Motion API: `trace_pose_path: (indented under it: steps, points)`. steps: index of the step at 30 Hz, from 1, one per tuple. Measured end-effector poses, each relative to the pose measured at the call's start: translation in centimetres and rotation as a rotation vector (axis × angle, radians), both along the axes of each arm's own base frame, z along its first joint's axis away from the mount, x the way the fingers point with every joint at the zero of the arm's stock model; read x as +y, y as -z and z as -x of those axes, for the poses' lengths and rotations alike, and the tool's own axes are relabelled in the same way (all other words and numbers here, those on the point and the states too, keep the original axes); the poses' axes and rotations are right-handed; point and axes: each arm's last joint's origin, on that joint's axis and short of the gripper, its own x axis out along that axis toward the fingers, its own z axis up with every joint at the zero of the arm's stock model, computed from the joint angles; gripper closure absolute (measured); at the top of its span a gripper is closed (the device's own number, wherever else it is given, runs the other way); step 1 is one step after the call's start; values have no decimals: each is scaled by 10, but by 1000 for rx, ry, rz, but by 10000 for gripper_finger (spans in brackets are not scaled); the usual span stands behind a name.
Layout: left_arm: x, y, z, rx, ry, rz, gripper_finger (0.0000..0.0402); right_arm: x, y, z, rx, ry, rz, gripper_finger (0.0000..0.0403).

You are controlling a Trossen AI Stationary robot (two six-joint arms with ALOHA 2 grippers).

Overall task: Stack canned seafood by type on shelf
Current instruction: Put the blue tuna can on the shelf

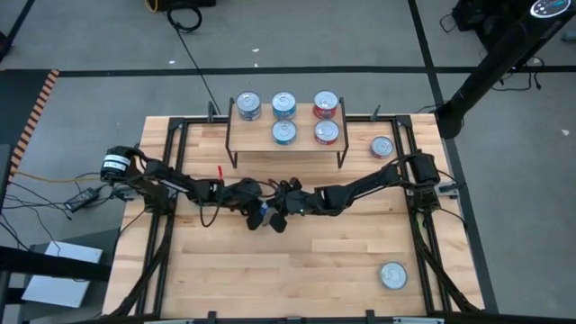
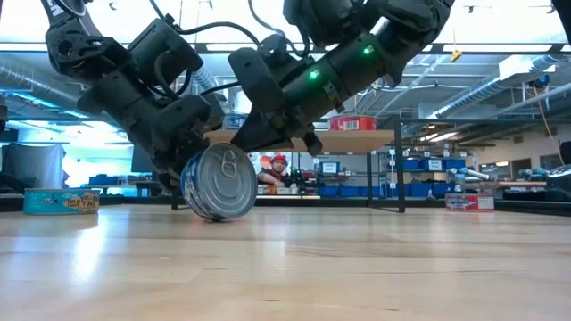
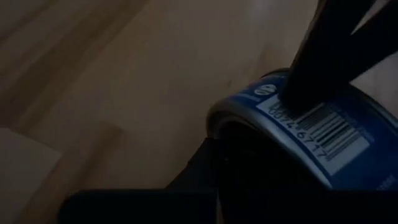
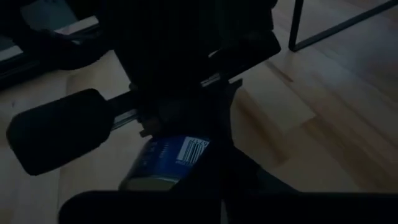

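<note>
Both arms meet at the middle of the tabletop [image 1: 270, 270], just in front of the shelf [image 1: 286, 139]. The left gripper [image 2: 183, 169] is closed against a dark blue tin [image 2: 219, 182], which stands on edge on the wood with its silver pull-tab top turned outward; in the left wrist view the tin's barcode label [image 3: 323, 130] lies right under a dark finger. The right gripper [image 2: 281, 125] is closed with nothing in it, hanging close above and beside that same tin, its fingers nearly against the left one's. Beyond the grippers, five tins sit on the shelf board: a blue one [image 1: 247, 105], two teal ones [image 1: 283, 105] [image 1: 283, 132] and two red ones [image 1: 326, 104] [image 1: 327, 132]. To the right arm's side, one tin [image 1: 382, 147] lies just past the shelf's end, and another [image 1: 392, 275] well in front, near the table's front edge.
</note>
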Motion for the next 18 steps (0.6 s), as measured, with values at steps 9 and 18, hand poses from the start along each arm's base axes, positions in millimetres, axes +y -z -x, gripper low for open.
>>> trace_pose_path:
  steps: [9,18]
  points:
    - [-11,-4,-2,-35,69,31,401,-1,-1,1,6,-8,1,395]
    - [-14,-3,-1,-21,97,50,401,0,-32,14,34,-40,41,395]
